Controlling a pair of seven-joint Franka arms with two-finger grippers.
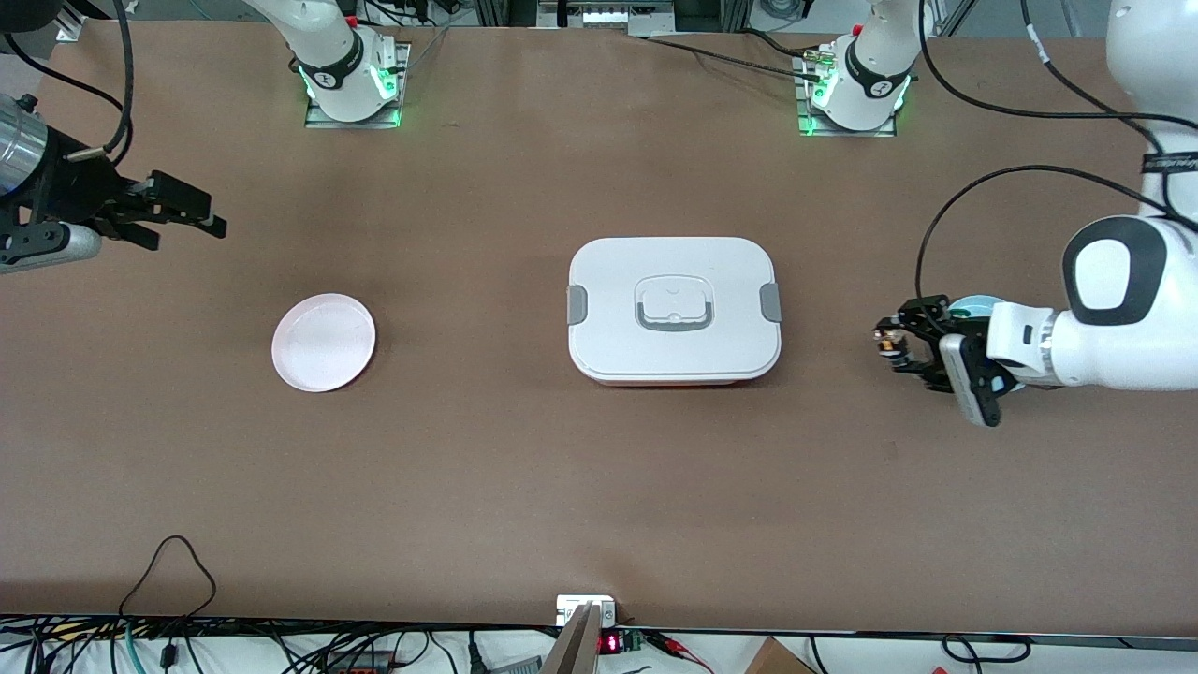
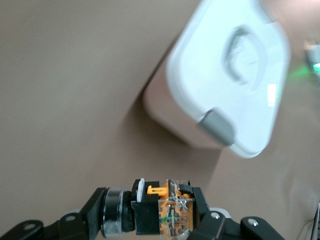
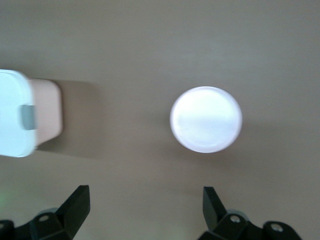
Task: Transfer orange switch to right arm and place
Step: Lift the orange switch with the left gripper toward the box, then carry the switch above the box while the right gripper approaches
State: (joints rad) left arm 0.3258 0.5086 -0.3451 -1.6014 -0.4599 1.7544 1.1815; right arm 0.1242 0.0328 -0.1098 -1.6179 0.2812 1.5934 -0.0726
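The orange switch (image 1: 889,343), with a black body and orange parts, is held in my left gripper (image 1: 892,344) above the table, toward the left arm's end and apart from the lunch box. In the left wrist view the switch (image 2: 167,210) sits clamped between the black fingers (image 2: 202,207) of the left gripper (image 2: 152,212). My right gripper (image 1: 190,233) is open and empty, up in the air at the right arm's end of the table. In the right wrist view the right gripper (image 3: 145,202) has its fingers (image 3: 77,200) wide apart over bare table.
A closed white lunch box (image 1: 674,309) with grey latches sits mid-table and also shows in the left wrist view (image 2: 230,75). A pale pink plate (image 1: 324,341) lies toward the right arm's end and shows in the right wrist view (image 3: 206,119). A light blue dish (image 1: 971,306) lies partly hidden under the left wrist.
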